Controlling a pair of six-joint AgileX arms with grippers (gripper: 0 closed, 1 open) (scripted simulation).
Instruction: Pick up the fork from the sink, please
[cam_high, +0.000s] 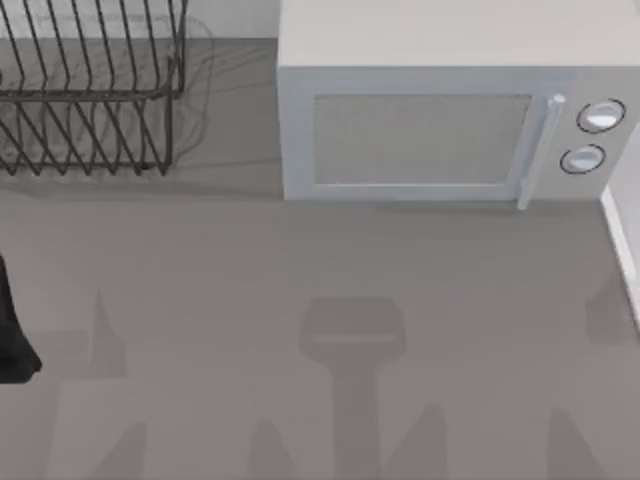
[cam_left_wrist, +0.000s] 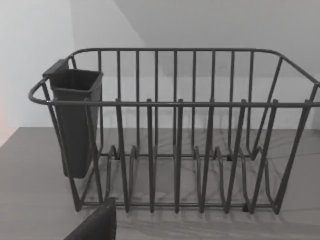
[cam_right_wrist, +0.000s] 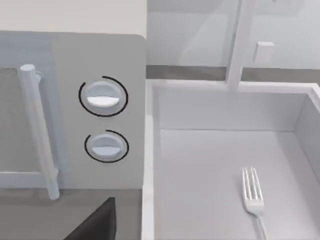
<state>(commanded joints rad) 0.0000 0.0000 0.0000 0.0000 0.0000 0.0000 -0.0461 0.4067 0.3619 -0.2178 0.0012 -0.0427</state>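
Where the right wrist view looks past the microwave's two round knobs, the fork lies flat on the floor of the white sink. It is slim and shiny silver, with short tines pointing away toward the sink's back wall and a thin handle running out of the picture. It rests apart from the sink walls, nearer the far side than the wall beside the microwave. A white faucet post rises behind the sink.

From above, the microwave stands at 12 o'clock on the grey counter, its handle and knobs toward 2 o'clock, and the sink's rim sits at 3 o'clock. A dark wire dish rack stands at 10 o'clock; the left wrist view faces it and shows a dark utensil cup hung on one end.

A dark part of the left arm is at 9 o'clock. Whether either gripper's jaws are released or clenched cannot be told.
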